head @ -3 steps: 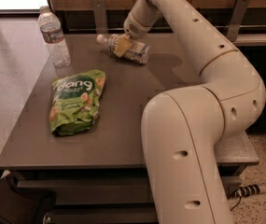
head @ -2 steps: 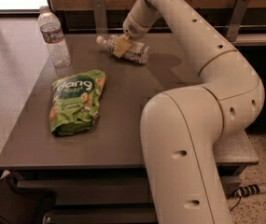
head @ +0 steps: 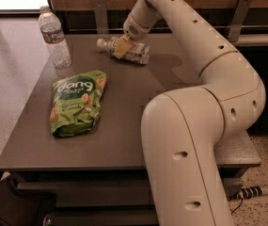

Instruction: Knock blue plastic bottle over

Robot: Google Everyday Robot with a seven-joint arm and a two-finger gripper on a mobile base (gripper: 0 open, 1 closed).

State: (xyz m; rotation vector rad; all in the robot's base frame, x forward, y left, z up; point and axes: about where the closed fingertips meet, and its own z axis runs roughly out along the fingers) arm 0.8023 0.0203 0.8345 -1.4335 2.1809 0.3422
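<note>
The blue plastic bottle [head: 138,53] lies on its side near the far edge of the surface [head: 124,107], cap pointing left. The gripper [head: 121,47] sits over its middle; whether the jaws are apart or together cannot be told.

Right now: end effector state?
End effector: cannot be told; it is at the blue plastic bottle, which lies on its side.

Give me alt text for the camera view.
The blue plastic bottle lies on its side at the back of the table, with the gripper right over its middle. A ribbed water bottle stands upright at the far left corner, and a green snack bag lies flat in front.
</note>
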